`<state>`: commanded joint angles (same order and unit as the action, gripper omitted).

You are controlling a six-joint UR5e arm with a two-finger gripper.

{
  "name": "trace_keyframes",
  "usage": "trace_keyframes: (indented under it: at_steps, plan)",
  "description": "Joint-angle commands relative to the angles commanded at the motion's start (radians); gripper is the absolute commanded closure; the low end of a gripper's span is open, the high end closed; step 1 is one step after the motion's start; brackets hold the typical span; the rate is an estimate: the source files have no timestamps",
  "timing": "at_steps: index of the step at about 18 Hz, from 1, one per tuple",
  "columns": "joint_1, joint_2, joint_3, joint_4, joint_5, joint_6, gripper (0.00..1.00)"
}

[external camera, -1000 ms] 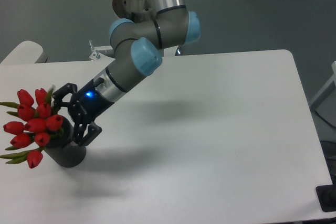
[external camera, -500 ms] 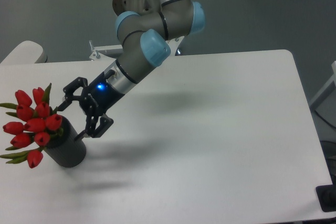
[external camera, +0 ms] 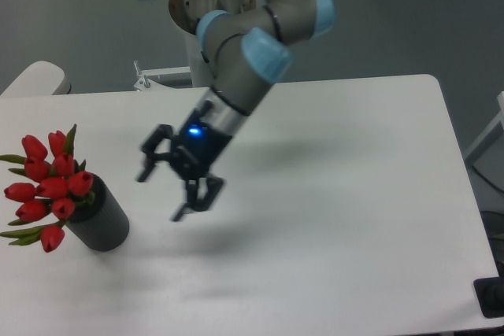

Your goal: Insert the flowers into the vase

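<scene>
Flowers (external camera: 46, 190) stand in the vase (external camera: 101, 224) on a white table (external camera: 354, 194) over grey floor, gripper (external camera: 161, 194) spread wide, empty.

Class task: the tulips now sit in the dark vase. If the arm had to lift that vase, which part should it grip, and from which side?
Grip the vase on its bare ribbed wall, low down, coming from the right. The flowers fill its mouth and spill left, so the top and left are blocked. The open gripper already hangs on that free side.

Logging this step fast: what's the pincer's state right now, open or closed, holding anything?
Pincer: open, empty, clear of the flowers, which sit in the vase.
</scene>
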<state>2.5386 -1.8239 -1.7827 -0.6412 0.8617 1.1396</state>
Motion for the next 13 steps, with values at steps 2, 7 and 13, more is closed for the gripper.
trace_keyframes:
  at_steps: [2, 7, 13]
  plan:
    - [0.025, -0.023, 0.043, -0.002, 0.075, 0.029, 0.0]
    - [0.057, -0.055, 0.1, -0.003, 0.245, 0.112, 0.0]
    - [0.058, -0.051, 0.094, -0.008, 0.382, 0.212, 0.0]
